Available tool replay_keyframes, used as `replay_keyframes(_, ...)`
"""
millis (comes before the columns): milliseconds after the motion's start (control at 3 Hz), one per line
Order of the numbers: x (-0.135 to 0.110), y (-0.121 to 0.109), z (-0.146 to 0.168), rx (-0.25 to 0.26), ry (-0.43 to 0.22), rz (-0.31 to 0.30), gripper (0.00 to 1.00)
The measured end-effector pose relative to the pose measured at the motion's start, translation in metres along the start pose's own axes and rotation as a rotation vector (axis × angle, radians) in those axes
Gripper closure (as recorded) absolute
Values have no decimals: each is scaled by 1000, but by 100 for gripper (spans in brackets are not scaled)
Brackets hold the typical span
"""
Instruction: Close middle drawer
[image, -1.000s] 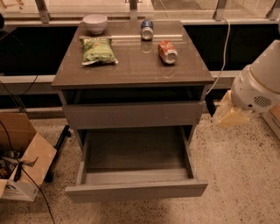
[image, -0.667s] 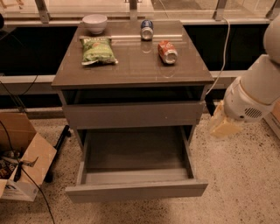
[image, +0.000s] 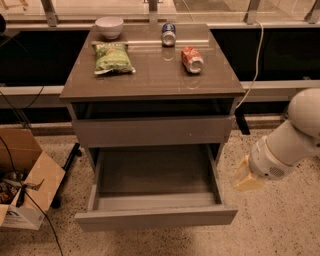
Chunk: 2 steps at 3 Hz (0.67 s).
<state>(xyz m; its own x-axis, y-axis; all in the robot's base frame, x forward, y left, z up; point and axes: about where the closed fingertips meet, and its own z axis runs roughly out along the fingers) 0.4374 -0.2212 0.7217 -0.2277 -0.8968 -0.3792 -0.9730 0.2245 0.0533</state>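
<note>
The middle drawer is pulled far out of the grey cabinet, low near the floor. Its plain flat front strip faces me and its bare grey inside shows. Above it sits the taller grey front panel with a tiny pale speck. My gripper, pale yellow at the end of the white arm, hangs just right of the drawer's right side wall, above the floor. It holds nothing that I can see and does not touch the drawer.
On the cabinet top lie a green chip bag, a red can, a blue can and a white bowl. An open cardboard box with cables stands on the floor at left. A white cable hangs at right.
My arm and gripper have moved down and a little left, from beside the upper front panel to beside the open drawer's right wall. The drawer has not moved.
</note>
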Motion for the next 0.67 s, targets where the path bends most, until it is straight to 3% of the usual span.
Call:
replay_keyframes(333,33,-6,38,-46,8,55,100)
replay_keyframes(667,34,-5,42,-54,7,57,100)
